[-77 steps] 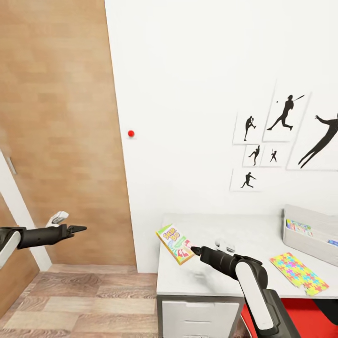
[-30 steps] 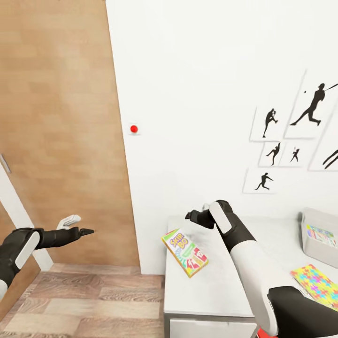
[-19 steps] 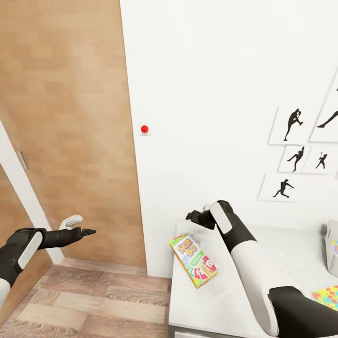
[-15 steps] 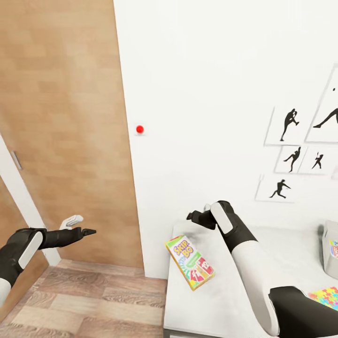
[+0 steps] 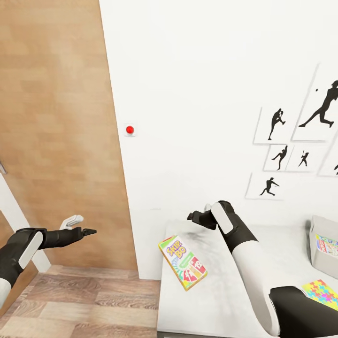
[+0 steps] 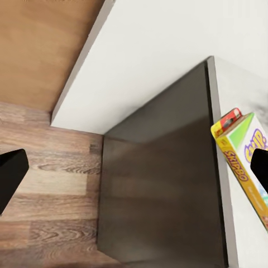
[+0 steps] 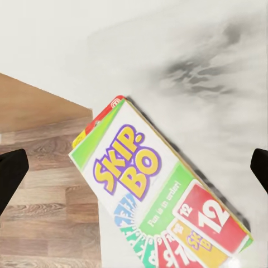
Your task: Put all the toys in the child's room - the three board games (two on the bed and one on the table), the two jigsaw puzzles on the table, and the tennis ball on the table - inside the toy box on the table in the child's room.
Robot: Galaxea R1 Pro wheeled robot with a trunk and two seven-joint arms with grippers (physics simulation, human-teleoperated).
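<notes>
Lying flat on the table at its left edge, partly overhanging, the Skip-Bo board game is to be regrasped by the right gripper hovering beyond, jaws apart and empty, then carried toward the toy box at three o'clock.

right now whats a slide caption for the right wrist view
Open right claw poised above the Skip-Bo board game, which overhangs the table edge.
</notes>
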